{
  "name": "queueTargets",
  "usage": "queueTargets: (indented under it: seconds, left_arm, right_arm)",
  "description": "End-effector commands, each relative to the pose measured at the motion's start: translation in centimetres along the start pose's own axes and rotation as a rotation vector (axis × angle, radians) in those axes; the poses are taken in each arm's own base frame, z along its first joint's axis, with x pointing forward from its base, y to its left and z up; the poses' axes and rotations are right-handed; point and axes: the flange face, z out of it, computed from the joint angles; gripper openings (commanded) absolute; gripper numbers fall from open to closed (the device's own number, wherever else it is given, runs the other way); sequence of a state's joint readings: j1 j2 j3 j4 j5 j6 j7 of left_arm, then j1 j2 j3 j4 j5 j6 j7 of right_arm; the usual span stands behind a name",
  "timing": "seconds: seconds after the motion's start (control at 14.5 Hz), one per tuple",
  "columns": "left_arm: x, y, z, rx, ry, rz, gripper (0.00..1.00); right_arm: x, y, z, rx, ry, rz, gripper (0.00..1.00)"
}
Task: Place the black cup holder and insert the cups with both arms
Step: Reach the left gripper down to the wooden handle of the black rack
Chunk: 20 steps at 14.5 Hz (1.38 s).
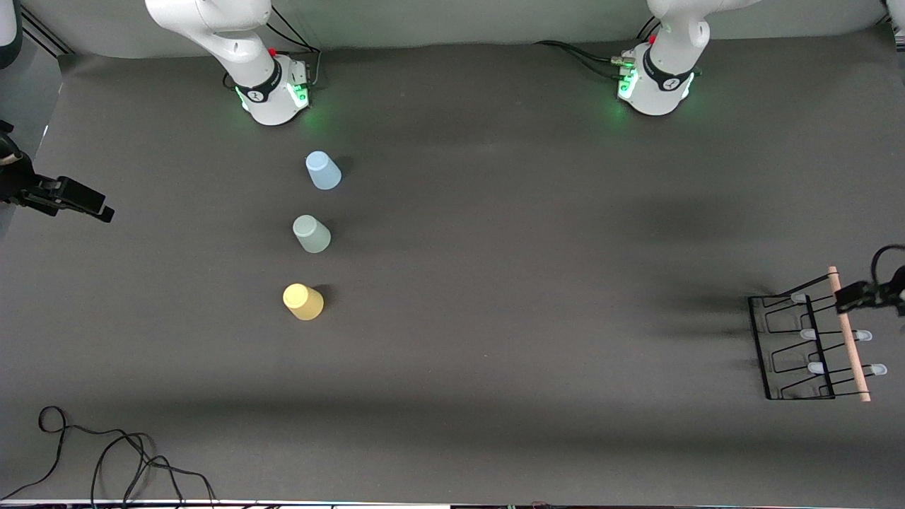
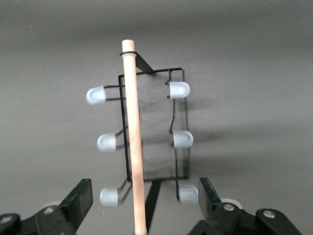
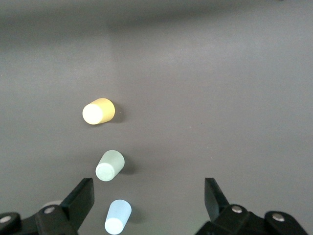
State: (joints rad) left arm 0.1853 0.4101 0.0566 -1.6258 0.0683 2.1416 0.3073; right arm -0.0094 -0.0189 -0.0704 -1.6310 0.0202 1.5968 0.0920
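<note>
Jaws of left gripper (image 2: 142,196) apart, straddling holder (image 1: 809,346) rod at the bench's left-arm end. Right gripper (image 3: 149,198) jaws apart, empty, waiting. Cups (image 1: 311,233) stand in a row.

Robotics lab bench, not a home or shop. Two white arms bolted down, bases (image 1: 272,95) (image 1: 656,88) lit green, cables (image 1: 587,56) running off beside them. Plain dark grey mat (image 1: 495,247) covers the table. Loose black wires (image 1: 106,459) trail along its edge.
</note>
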Motion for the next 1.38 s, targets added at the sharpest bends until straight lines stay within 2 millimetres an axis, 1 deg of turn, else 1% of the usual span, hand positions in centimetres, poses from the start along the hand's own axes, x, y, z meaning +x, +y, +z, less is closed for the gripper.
queueTargets:
  seconds: [0.0,0.07,0.14,0.21,0.28,0.34,0.41,0.48,0.55,0.62,0.69,0.76,0.83,0.89,0.96,1.03,1.1,1.24,1.31]
  left_arm:
    - [0.5,-1.4,2.9,0.018,0.005,0.029,0.94]
    - [0.5,-1.4,3.8,0.018,0.004,0.032,0.94]
    - [0.5,-1.4,4.9,0.021,-0.007,0.039,0.80]
    - [0.4,-1.6,5.5,0.019,-0.015,0.060,0.74]
    - [0.2,-2.0,5.5,0.019,-0.013,0.088,0.66]
    - [0.3,-2.0,5.4,0.019,-0.011,0.093,0.44]
    - [0.3,-1.9,5.5,0.013,-0.011,0.082,0.12]
    - [0.3,-1.9,5.5,0.011,-0.013,0.078,0.00]
    - [0.4,-1.7,5.3,0.012,-0.010,0.084,0.00]
    - [0.5,-1.8,5.0,0.012,-0.004,0.081,0.00]
    - [0.6,-1.7,4.3,0.013,0.001,0.079,0.00]
    - [1.0,-1.1,3.1,0.015,0.012,0.075,0.00]
    - [0.9,-0.9,2.1,0.015,0.007,0.042,0.00]
    - [0.7,-0.5,0.5,0.012,-0.006,0.033,0.00]
    - [0.5,0.2,-1.6,0.009,-0.012,0.037,0.00]
    - [0.3,1.0,-3.6,0.004,-0.014,0.041,0.00]
    - [0.3,2.4,-5.3,0.000,-0.011,0.054,0.00]
    - [0.2,5.6,-7.6,-0.007,-0.015,0.021,0.00]
    - [0.3,7.9,-8.4,-0.011,-0.022,0.017,0.00]
  right_arm:
    - [0.2,-0.1,-0.5,-0.007,0.001,-0.014,1.00]
    - [0.2,-0.1,-0.5,-0.009,0.001,-0.016,1.00]
    - [0.2,-0.1,-0.5,-0.009,0.001,-0.014,1.00]
    - [0.2,-0.1,-0.5,-0.009,0.001,-0.014,1.00]
    - [0.2,-0.1,-0.5,-0.009,0.001,-0.014,1.00]
    - [0.2,-0.1,-0.5,-0.009,0.001,-0.014,1.00]
    - [0.2,-0.1,-0.5,-0.009,-0.001,-0.014,1.00]
    - [0.2,-0.1,-0.5,-0.009,0.001,-0.014,1.00]
    - [0.2,-0.1,-0.5,-0.009,0.001,-0.014,1.00]
    - [0.2,0.0,-0.5,-0.013,0.001,-0.014,1.00]
    - [0.3,0.0,-0.4,-0.023,0.000,-0.016,1.00]
    - [0.3,0.0,-0.4,-0.023,0.000,-0.016,1.00]
    - [0.3,0.0,-0.4,-0.023,0.000,-0.016,1.00]
    - [0.2,0.1,-0.5,-0.022,0.002,-0.014,1.00]
    - [0.3,0.0,-0.4,-0.023,0.000,-0.016,1.00]
    - [0.2,0.0,-0.5,-0.023,0.002,-0.016,1.00]
    - [0.2,0.1,-0.5,-0.022,0.002,-0.014,1.00]
    - [0.3,0.1,-0.4,-0.023,0.000,-0.014,1.00]
    - [0.2,0.0,-0.5,-0.023,0.002,-0.016,1.00]
